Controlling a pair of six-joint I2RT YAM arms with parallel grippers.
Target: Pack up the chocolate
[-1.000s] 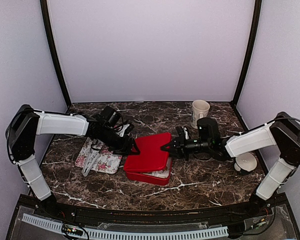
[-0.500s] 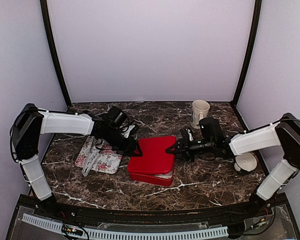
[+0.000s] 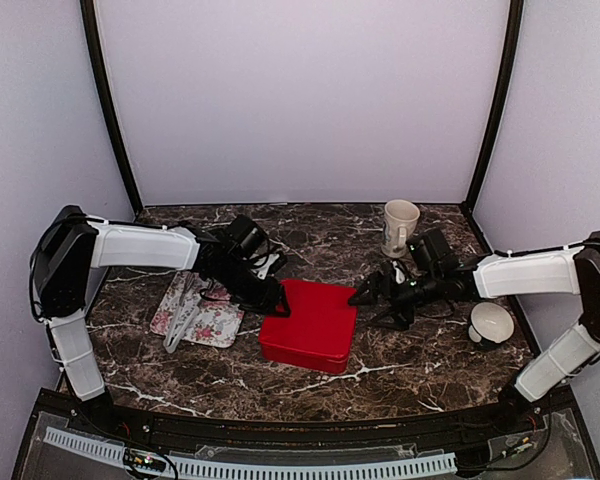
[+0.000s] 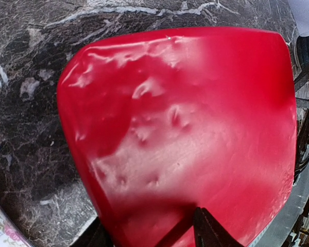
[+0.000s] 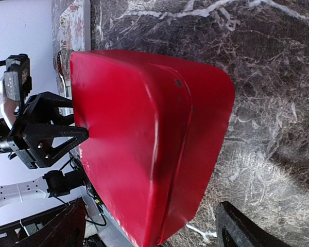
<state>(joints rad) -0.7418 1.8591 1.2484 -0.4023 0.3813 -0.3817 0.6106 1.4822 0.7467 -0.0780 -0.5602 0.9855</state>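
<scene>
The chocolate is hidden; none shows in any view. A red box (image 3: 310, 325) stands mid-table with its red lid (image 4: 185, 118) lying flat on it, closed. My left gripper (image 3: 277, 308) is at the lid's left corner, its two fingers either side of that corner (image 4: 152, 236) and closed on it. My right gripper (image 3: 365, 300) hangs just off the box's right side, open wide with nothing between its fingers. In the right wrist view the box (image 5: 144, 134) fills the space ahead of my right gripper (image 5: 154, 231), with my left gripper (image 5: 51, 136) at the far side.
A cream mug (image 3: 400, 226) stands at the back right. A white bowl (image 3: 492, 322) sits right of my right gripper. A floral cloth (image 3: 195, 320) with a grey utensil (image 3: 180, 325) on it lies left of the box.
The lid has gone down flat onto the box, and the box has shifted slightly right. My right gripper let go of the lid's right edge, opened and drew back right.
</scene>
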